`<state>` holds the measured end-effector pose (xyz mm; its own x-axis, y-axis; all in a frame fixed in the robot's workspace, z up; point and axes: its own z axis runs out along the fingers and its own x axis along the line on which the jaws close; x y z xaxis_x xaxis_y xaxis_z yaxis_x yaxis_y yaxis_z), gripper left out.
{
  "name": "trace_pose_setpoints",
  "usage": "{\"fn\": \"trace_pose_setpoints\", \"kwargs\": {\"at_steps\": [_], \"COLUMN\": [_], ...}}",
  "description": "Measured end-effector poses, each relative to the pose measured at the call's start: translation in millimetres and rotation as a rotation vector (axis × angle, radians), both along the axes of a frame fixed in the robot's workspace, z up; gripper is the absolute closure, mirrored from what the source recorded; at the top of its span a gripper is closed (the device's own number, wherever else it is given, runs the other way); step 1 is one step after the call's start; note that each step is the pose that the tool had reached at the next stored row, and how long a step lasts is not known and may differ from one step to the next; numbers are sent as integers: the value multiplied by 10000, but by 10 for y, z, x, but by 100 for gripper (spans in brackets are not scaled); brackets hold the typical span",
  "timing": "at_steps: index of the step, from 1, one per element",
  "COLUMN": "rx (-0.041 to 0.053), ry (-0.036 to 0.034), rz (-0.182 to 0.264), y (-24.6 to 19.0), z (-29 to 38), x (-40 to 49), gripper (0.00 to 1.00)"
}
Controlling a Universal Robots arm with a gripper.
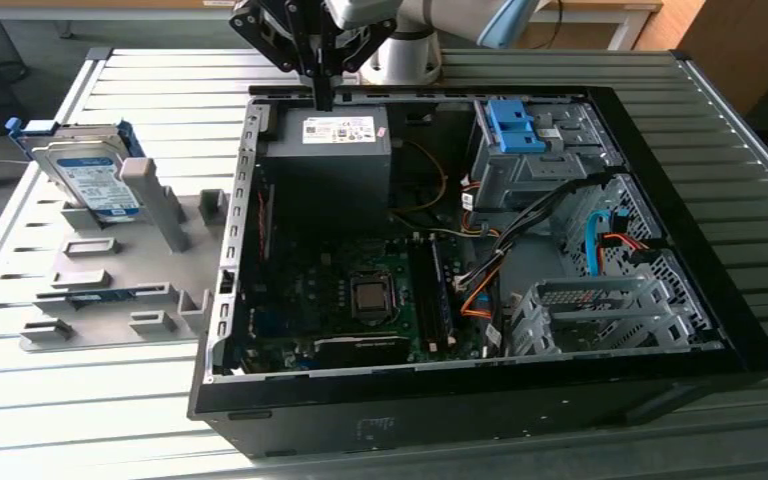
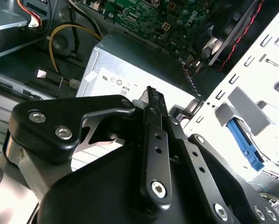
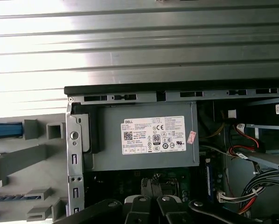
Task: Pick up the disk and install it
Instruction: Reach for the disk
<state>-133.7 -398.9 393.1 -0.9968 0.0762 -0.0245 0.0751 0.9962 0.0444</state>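
Gripper (image 1: 320, 98) is black metal w/ its fingers pressed together, holding nothing. It hangs just above the grey box (image 1: 337, 150) w/ a white sticker, by one rim of the open black PC case (image 1: 744, 330). The disk (image 1: 88, 182) is well apart from it, outside the case on the exterior view's left. It is flat & silver w/ a white-and-blue label and a blue plastic frame, and it leans tilted in a grey plastic rack (image 1: 131, 290) on the bench (image 1: 77, 410), which is shiny ribbed metal. Inside the case are a green board (image 1: 344, 300), a tangle of orange, black & red wires (image 1: 484, 270), a grey metal cage (image 1: 504, 175) w/ a blue clip (image 1: 511, 125) on top, and holey silver bays (image 1: 598, 310). The case's side wall stands btw. the disk & the cage.
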Motion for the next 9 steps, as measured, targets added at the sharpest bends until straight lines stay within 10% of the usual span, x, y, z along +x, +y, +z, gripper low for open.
{"fn": "trace_pose_setpoints", "kwargs": {"at_steps": [9], "rx": [0], "ry": [0], "rz": [0], "y": [0], "z": [-1], "x": [-32], "gripper": [89]}}
